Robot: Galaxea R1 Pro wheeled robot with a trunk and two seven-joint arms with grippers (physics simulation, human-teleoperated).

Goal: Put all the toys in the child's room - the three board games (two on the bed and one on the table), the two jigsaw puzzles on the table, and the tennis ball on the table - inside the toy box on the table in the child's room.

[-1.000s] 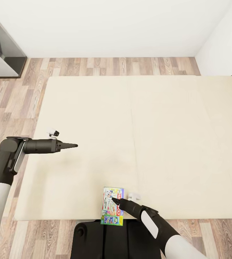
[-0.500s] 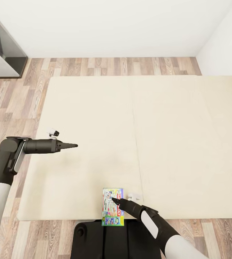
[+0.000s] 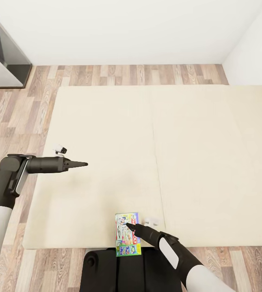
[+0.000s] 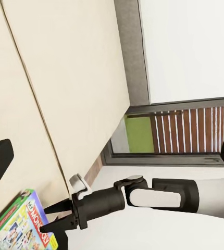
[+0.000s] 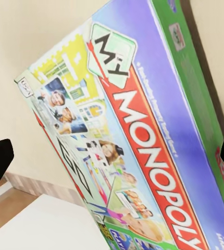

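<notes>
We see the bed (image 3: pixel 159 162) spread over the wood floor (image 3: pixel 17 113). At six o'clock a board game (image 3: pixel 127 234) overhangs its near edge, our right gripper (image 3: pixel 130 225) poised over it. At nine o'clock our left gripper (image 3: pixel 84 164) hovers, jaws open.

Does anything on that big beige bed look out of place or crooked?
The colourful rectangular board game box sits at the beige mattress's near edge, jutting past it over the robot's dark base. The right gripper hovers above it. Nothing else stands out.
</notes>
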